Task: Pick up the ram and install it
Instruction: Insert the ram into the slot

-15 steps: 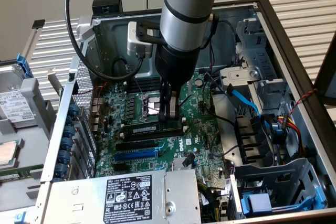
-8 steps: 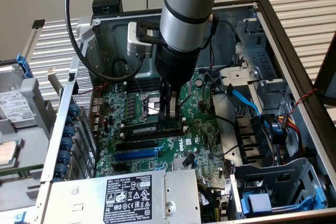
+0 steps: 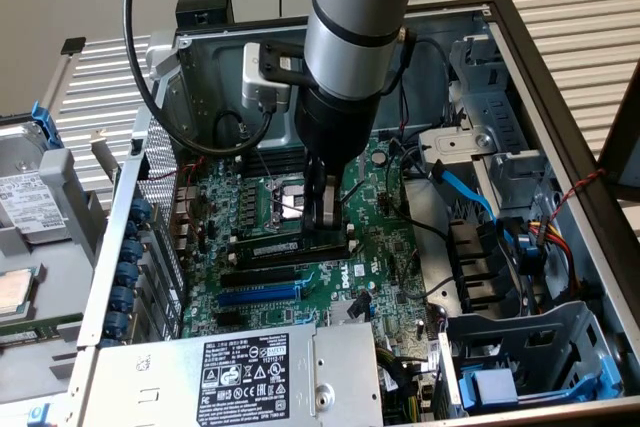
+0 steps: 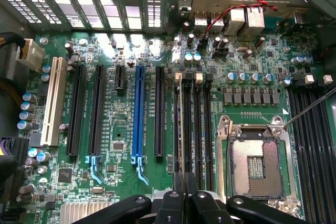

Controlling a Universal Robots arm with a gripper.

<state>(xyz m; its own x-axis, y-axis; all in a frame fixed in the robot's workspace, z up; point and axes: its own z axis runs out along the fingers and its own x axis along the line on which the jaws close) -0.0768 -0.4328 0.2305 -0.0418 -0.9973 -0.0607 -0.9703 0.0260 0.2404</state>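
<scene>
The hand (image 3: 322,215) is squeezed almost shut, pressing down on the ram (image 3: 290,245) right under it in its slot, and a crooked push could bend it.

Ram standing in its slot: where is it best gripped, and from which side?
Probably the upper long edge of the ram, from straight above, pinching across its thin faces. It stands on edge, with empty black slots close alongside, so only that edge is free.

Dell logo on motherboard (image 3: 362,269), certification marks on power supply label (image 3: 245,377), otherwise unreadable
</scene>
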